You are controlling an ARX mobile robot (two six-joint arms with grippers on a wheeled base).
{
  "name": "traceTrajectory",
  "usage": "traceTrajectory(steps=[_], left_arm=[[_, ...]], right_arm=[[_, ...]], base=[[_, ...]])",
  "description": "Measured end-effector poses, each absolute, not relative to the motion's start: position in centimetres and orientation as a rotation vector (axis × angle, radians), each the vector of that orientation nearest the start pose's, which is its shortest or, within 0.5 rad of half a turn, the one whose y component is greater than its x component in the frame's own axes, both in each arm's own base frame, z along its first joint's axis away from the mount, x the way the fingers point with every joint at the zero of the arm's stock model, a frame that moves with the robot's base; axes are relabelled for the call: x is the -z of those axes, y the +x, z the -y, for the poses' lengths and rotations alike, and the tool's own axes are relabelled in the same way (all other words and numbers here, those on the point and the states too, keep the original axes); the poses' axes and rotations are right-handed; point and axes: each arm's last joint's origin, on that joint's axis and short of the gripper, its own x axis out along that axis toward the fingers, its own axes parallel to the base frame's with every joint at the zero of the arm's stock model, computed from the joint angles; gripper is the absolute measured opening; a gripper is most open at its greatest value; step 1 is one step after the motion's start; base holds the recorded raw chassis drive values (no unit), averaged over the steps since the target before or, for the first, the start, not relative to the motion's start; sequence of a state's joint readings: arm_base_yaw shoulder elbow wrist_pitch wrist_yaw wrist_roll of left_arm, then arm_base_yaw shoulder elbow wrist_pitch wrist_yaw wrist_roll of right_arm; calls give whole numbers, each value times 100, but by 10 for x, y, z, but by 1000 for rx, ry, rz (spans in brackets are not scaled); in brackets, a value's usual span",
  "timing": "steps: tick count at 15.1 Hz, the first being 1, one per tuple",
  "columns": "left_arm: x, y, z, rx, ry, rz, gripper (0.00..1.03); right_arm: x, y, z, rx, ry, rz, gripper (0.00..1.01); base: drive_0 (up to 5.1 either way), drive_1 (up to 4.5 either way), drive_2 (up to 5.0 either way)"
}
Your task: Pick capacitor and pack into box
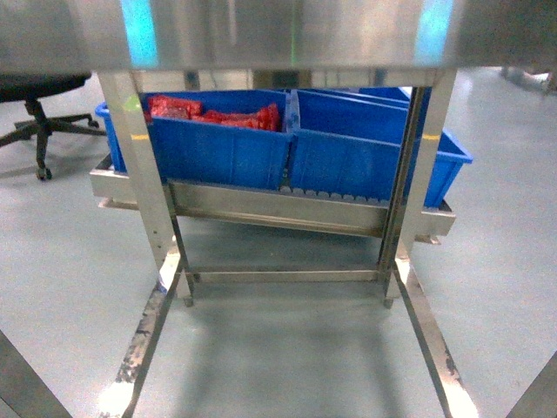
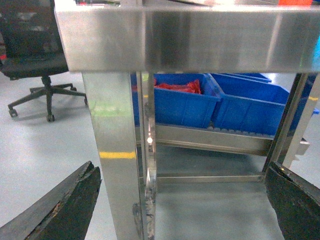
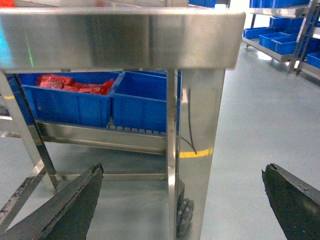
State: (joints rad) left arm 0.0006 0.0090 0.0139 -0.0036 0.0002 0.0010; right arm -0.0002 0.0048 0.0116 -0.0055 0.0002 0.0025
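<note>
Low down, all three cameras look beneath a stainless steel surface [image 1: 287, 35] whose front edge crosses the top of each view. Behind its legs, a steel rack [image 1: 261, 205] carries blue plastic bins [image 1: 222, 144] set side by side; the left bin holds red packets [image 1: 218, 113], the one beside it [image 1: 365, 148] shows nothing inside from this angle. A black office chair [image 1: 39, 113] stands on the grey floor at far left.

Part of what may be the orange capacitor shows above the steel edge in both wrist views, but the box shows in no view, so where it lies cannot be told.

The left pincer [image 2: 182, 210] appears in its wrist view with two dark fingers [image 2: 65, 210] spread wide to either side of the table leg [image 2: 117, 155], nothing between them. The right pincer [image 3: 182, 210] stands likewise wide apart and empty, its fingers [image 3: 65, 210] framing another leg [image 3: 200, 150] marked with a yellow stripe, with what may be a caster wheel [image 3: 184, 215] near its foot
</note>
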Motion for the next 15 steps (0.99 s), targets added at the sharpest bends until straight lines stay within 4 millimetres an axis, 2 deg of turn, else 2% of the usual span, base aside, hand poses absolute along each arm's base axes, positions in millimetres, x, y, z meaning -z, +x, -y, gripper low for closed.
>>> traceTrajectory(steps=[15], left_arm=[[-167, 97, 0, -2, 0, 1, 98]], right_arm=[[-167, 97, 0, 0, 2, 2, 98]], base=[[0, 0, 0]])
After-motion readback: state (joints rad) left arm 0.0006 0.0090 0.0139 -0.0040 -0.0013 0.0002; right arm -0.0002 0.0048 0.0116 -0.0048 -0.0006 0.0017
